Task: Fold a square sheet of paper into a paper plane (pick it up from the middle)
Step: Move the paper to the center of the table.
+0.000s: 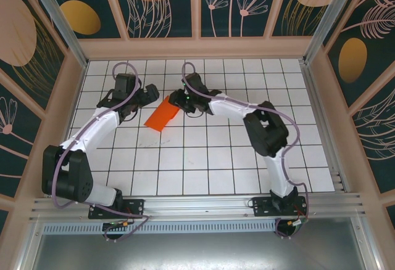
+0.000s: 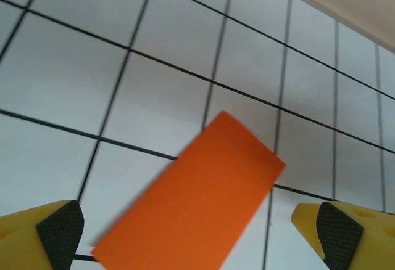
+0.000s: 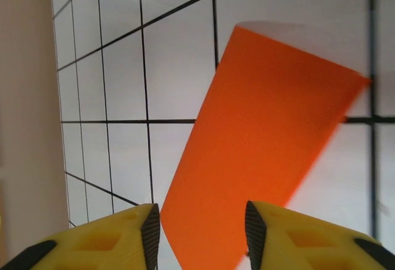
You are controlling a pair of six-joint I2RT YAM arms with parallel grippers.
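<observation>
Where I am working: table (image 1: 216,159), paper (image 1: 162,116) lying folded near its far middle.
Handling: I am judging it light, limp, slippery; mid-edge pinch safest.
Left gripper (image 2: 197,236): hanging wide open beside it.
Right gripper (image 3: 202,227): jaws half-open, straddling its end.

Orange paper (image 1: 162,114), a slanted oblong, lay on a white gridded table (image 1: 210,159) inside a patterned enclosure. The left gripper (image 1: 145,95) sat just beside it, and the right gripper (image 1: 179,99) met its far end.
</observation>
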